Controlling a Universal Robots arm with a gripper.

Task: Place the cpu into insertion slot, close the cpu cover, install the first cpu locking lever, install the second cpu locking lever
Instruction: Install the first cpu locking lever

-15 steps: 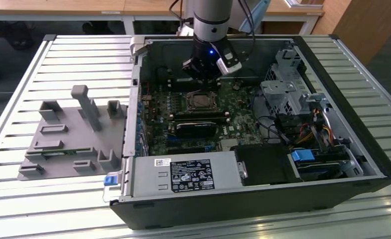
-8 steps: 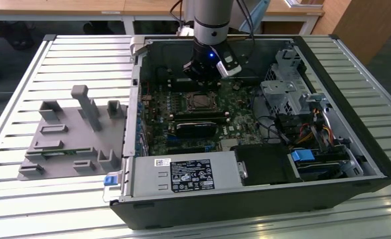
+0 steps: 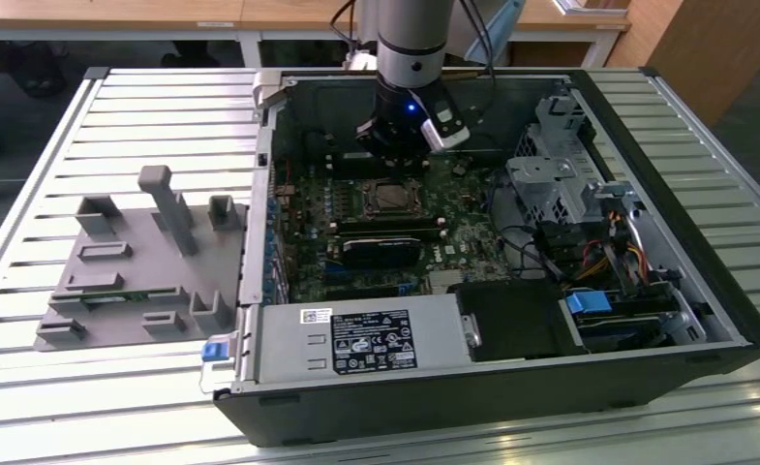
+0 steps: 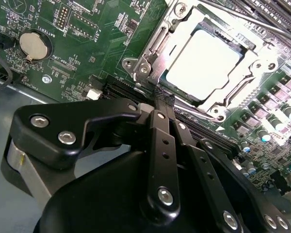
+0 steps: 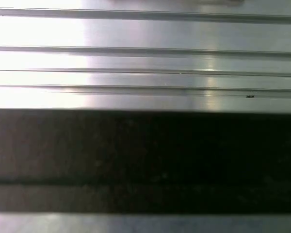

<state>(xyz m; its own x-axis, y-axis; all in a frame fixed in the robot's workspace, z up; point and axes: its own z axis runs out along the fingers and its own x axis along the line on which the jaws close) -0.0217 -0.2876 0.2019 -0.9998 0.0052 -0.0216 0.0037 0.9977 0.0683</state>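
Note:
The cpu (image 4: 203, 63) lies flat in the insertion slot (image 3: 386, 199), its pale metal face up. The silver cpu cover (image 4: 157, 41) is folded down around it, framing the chip. In the second wrist view my gripper (image 4: 163, 97) is shut, its black fingertips pressed together just off the socket's near corner, by a screw post of the frame. I see nothing between the fingers. In the exterior view the gripper (image 3: 397, 160) hangs over the motherboard just behind the socket. I cannot make out how the locking levers stand.
The green motherboard (image 4: 87, 43) carries a coin cell (image 4: 34, 43) and black memory slots (image 4: 281, 9). Inside the open case sit a power supply (image 3: 353, 339) and a drive cage (image 3: 554, 184). A grey fixture (image 3: 147, 262) rests on the slatted table at the exterior view's left.

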